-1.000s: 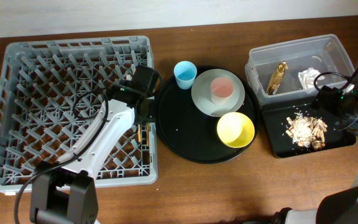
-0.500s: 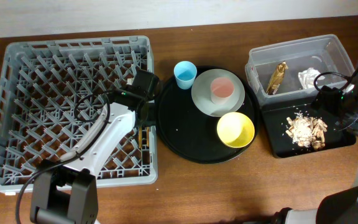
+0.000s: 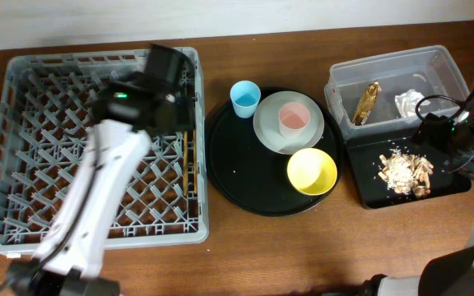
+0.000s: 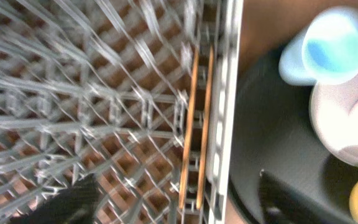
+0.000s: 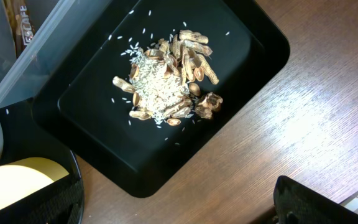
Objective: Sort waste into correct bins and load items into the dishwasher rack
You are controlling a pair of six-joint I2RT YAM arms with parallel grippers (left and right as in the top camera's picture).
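The grey dishwasher rack [image 3: 48,164] fills the left of the table. Two wooden chopsticks [image 3: 190,160] lie side by side in it along its right wall, also seen from the left wrist [image 4: 194,124]. My left gripper [image 4: 176,205] hangs open above them and holds nothing; in the overhead view it [image 3: 175,99] is raised over the rack's far right part. The blue cup [image 3: 244,99], the grey plate [image 3: 271,136] bearing the pink cup [image 3: 294,119], and the yellow bowl [image 3: 312,171] are on the round black tray. My right gripper [image 5: 176,205] stands open and empty beside the food scraps [image 5: 169,84].
The clear tub [image 3: 434,70] at the far right holds the gold wrapper [image 3: 367,101] and white tissue [image 3: 408,103]. In front of it the shallow black tray [image 3: 367,185] carries the scraps. The round black tray [image 3: 237,177] sits between rack and bins.
My left gripper has opened and let go of the chopsticks, which now lie in the rack. The left arm has lifted and swung toward the rack's far side. The right arm has not moved.
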